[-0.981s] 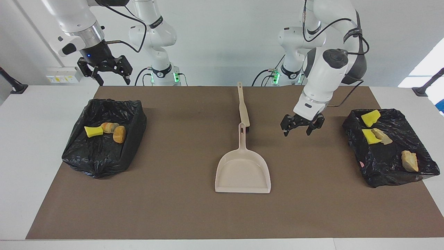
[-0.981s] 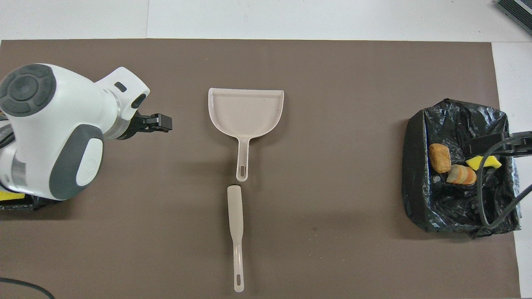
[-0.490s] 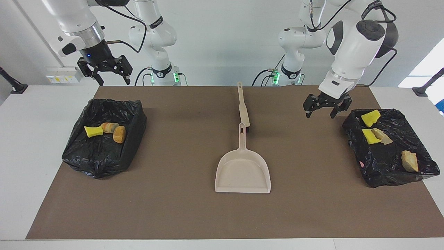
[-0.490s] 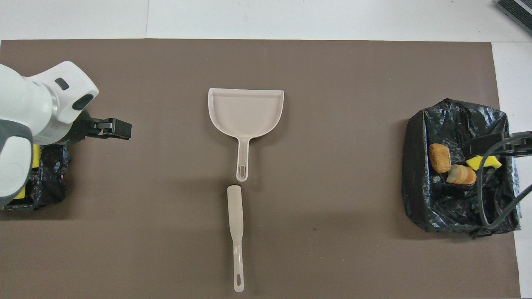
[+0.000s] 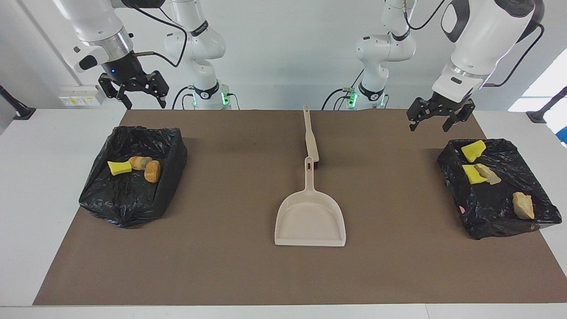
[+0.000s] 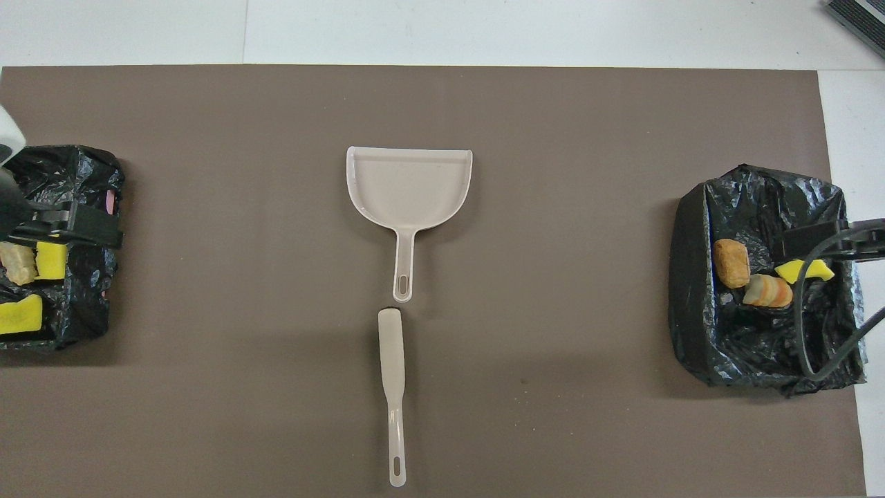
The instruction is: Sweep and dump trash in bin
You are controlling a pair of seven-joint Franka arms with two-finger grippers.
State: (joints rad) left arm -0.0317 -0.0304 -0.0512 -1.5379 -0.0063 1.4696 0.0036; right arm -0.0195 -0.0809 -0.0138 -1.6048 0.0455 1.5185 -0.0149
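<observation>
The trash lies in two black-lined bins. The bin [image 5: 128, 204] at the right arm's end holds a yellow wedge [image 5: 119, 167], a croissant piece [image 5: 140, 162] and a bread piece [image 5: 152, 171]. The bin [image 5: 491, 212] at the left arm's end holds two yellow wedges [image 5: 473, 150] and two beige pieces [image 5: 522, 204]. The empty beige dustpan [image 5: 310, 217] lies mid-mat, the brush [image 5: 311, 137] in line with its handle, nearer the robots. My left gripper [image 5: 436, 124] hangs open and empty beside the bin at its end. My right gripper [image 5: 146, 103], open and empty, waits high above its bin.
A brown mat [image 5: 230, 266] covers most of the white table. In the overhead view the left gripper [image 6: 69, 228] overlaps its bin [image 6: 90, 304], and the right gripper [image 6: 823, 238] with its cable overlaps the other bin [image 6: 698, 332]. The dustpan [image 6: 408, 183] and brush [image 6: 391, 360] lie between.
My left gripper has risen from beside the dustpan's handle and swung toward the left arm's end, up by the bin there. The right arm, dustpan, brush and trash have not moved.
</observation>
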